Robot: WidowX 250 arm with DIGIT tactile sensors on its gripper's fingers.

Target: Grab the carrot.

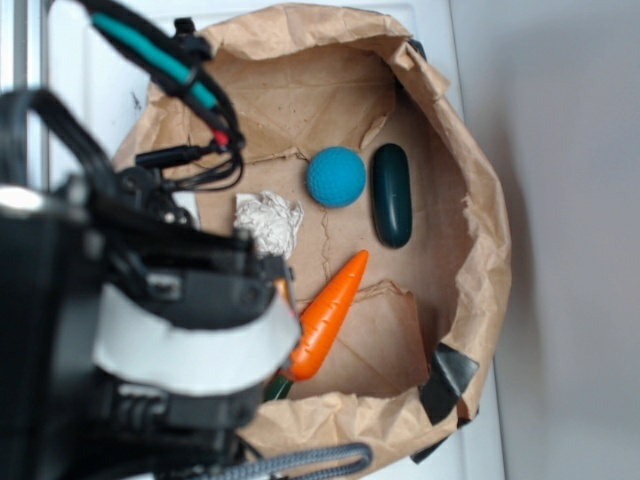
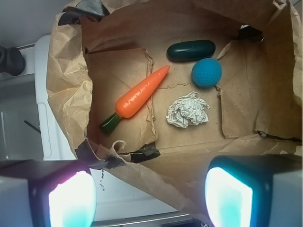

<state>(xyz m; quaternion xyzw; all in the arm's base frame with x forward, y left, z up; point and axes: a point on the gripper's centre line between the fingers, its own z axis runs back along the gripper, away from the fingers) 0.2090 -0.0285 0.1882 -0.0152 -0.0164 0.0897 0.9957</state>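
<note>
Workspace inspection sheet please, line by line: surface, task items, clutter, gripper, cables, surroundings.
Surface: crumpled brown paper bag opened flat as a tray, patched with black tape.
Job's things: carrot lying free on the paper, dark green stem toward the gripper side, untouched.
Clutter: blue ball, dark green capsule, crumpled paper wad; ball and capsule close together, the wad apart.
Gripper: gripper above the bag's near edge, fingers wide apart, holding nothing.
Cables: black and teal cables along the arm.
Surroundings: white surface under the bag.
</note>
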